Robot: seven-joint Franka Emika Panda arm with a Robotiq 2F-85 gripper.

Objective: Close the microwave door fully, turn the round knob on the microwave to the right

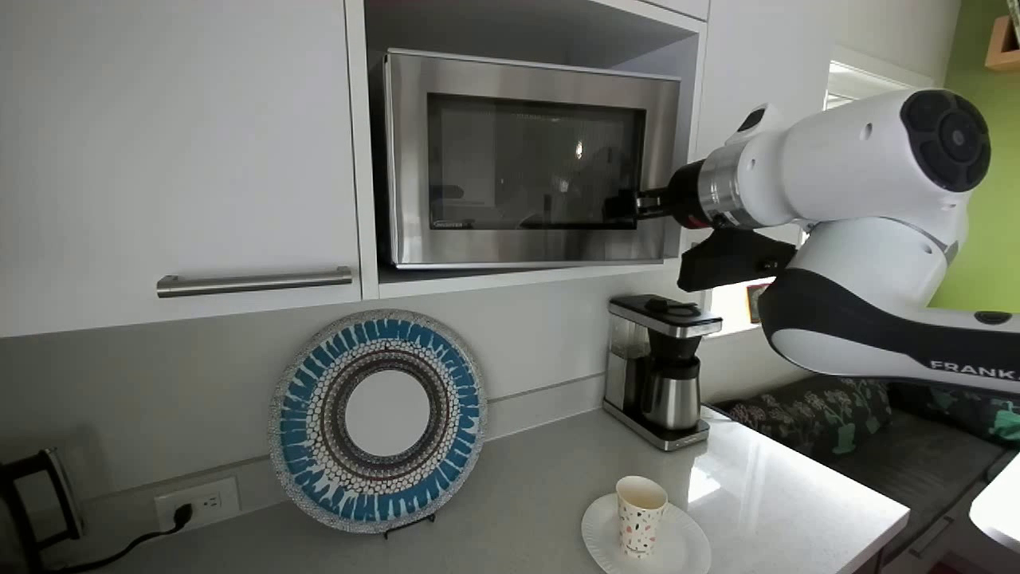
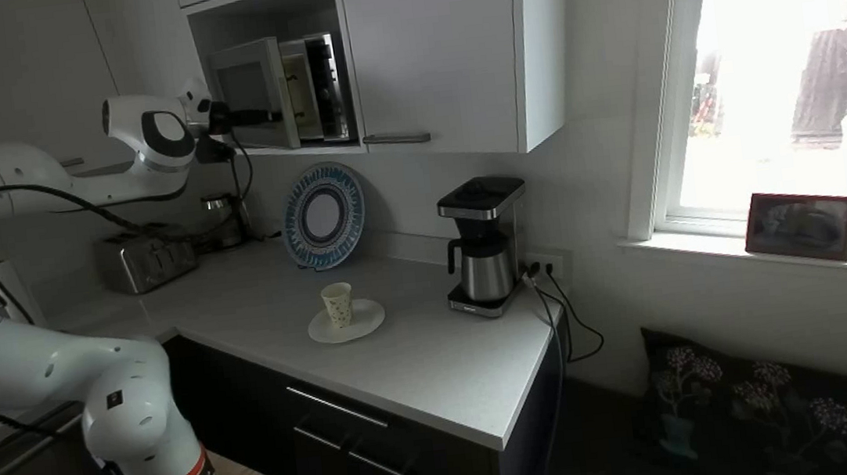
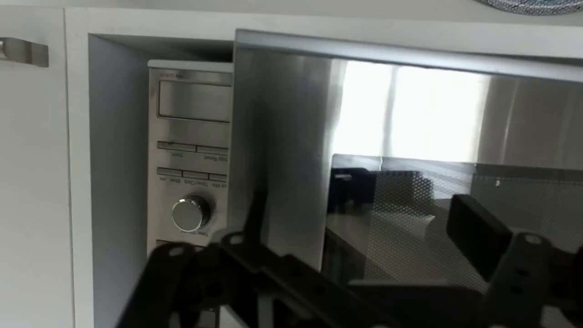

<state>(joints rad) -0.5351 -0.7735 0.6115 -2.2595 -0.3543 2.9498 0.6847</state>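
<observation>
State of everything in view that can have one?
Steel and glass microwave door, partly open
Round silver microwave knob, setting unreadable
Black two-fingered hand, open
Speckled white paper cup, upright on round white plate
Steel carafe, seated in black-and-silver coffee maker
White upper cabinet doors, shut

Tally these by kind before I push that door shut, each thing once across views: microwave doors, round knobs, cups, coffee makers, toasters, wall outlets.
Microwave doors: 1
Round knobs: 1
Cups: 1
Coffee makers: 1
Toasters: 1
Wall outlets: 2
Total: 7

Pale counter (image 2: pixel 412 353), 2 plates (image 2: pixel 367 323), coffee maker (image 2: pixel 484 259), toaster (image 2: pixel 149 262)
</observation>
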